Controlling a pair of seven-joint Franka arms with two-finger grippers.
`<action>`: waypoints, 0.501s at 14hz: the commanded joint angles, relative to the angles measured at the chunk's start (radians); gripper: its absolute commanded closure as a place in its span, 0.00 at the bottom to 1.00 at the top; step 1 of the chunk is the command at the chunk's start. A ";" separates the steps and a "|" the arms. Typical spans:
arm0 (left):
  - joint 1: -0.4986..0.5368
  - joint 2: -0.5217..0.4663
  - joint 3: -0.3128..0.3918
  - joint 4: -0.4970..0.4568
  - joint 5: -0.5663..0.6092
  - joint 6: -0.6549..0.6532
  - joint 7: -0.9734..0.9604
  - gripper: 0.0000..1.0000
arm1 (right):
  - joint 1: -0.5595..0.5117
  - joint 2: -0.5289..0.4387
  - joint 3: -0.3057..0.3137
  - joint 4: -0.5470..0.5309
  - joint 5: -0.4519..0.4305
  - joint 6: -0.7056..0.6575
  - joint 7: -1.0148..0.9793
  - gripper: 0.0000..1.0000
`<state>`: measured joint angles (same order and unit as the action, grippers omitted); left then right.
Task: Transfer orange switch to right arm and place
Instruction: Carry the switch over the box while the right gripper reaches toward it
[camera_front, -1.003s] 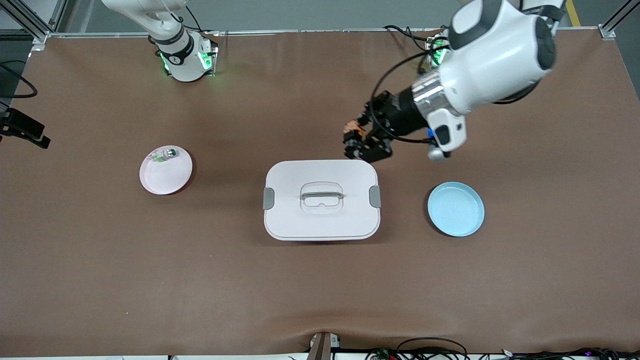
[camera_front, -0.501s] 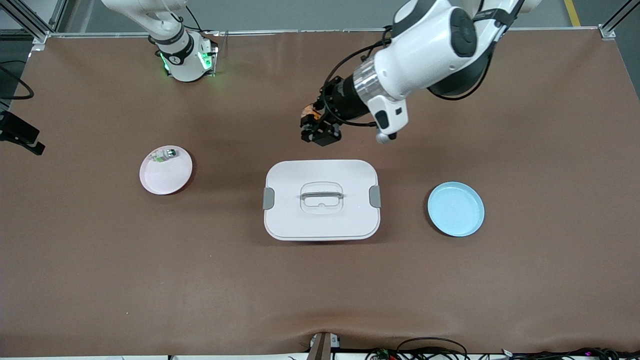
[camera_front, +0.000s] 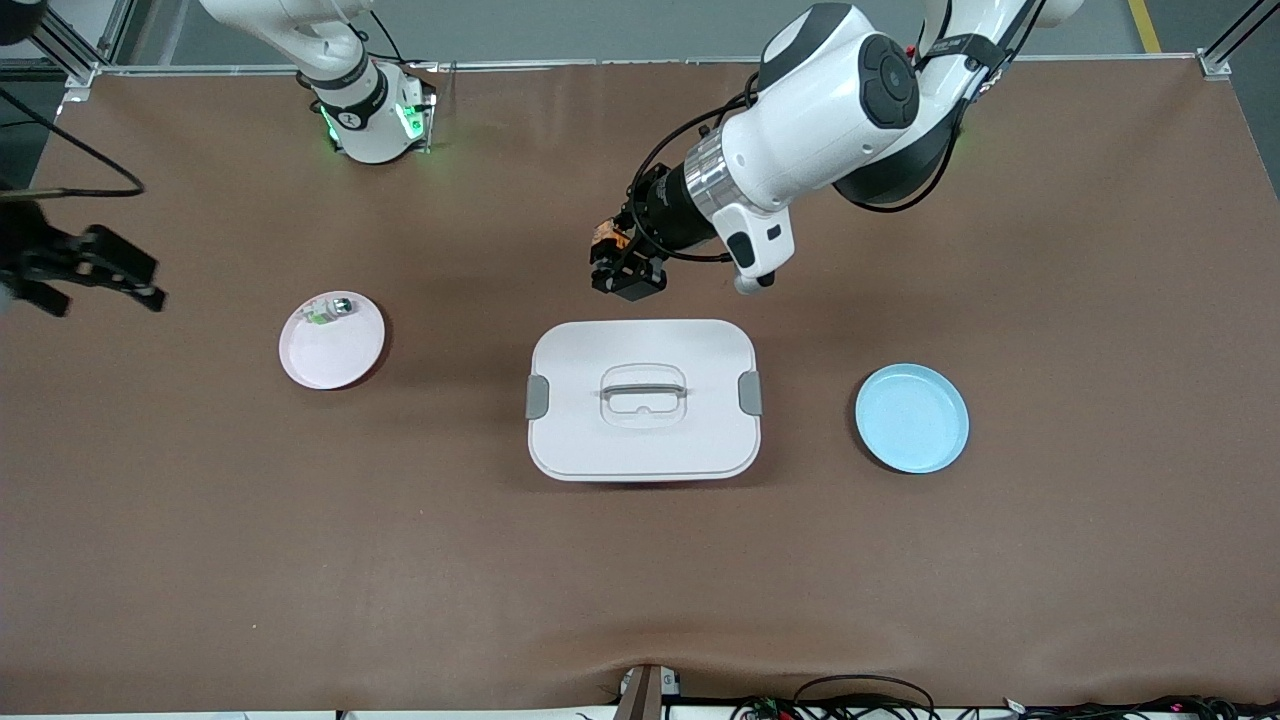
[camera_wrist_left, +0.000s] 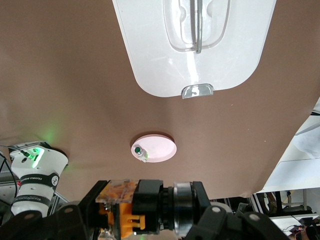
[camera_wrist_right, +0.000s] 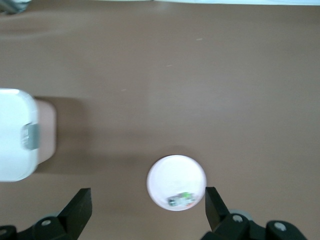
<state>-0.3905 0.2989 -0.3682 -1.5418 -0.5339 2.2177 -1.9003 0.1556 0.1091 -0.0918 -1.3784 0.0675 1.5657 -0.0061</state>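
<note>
Orange switch (camera_front: 606, 236) clamped in left gripper (camera_front: 620, 268), aloft over bare mat just off white lidded box (camera_front: 642, 400). Right gripper (camera_front: 95, 272) spread wide, empty, up near table's edge by pink plate (camera_front: 331, 340). Best met mid-air, approaching exposed cap squarely. Ample open mat between; box handle to be cleared.

I see a brown surface (camera_front: 300, 560) framed by aluminium rails (camera_front: 640, 62), grey floor (camera_front: 600, 25) past its top edge and tangled cables (camera_front: 860, 700) at the bottom edge
</note>
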 joint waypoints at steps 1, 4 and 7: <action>-0.005 0.012 -0.001 0.028 0.025 0.000 -0.023 0.75 | 0.027 0.001 -0.008 -0.031 0.108 -0.003 0.005 0.00; -0.005 0.012 -0.001 0.028 0.026 0.000 -0.023 0.75 | 0.016 -0.003 -0.011 -0.111 0.320 0.029 0.011 0.00; -0.005 0.012 0.000 0.029 0.026 0.000 -0.023 0.75 | 0.016 -0.006 -0.012 -0.177 0.452 0.085 0.074 0.00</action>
<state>-0.3914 0.2992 -0.3682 -1.5401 -0.5334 2.2177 -1.9003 0.1776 0.1217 -0.1047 -1.5017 0.4398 1.6169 0.0358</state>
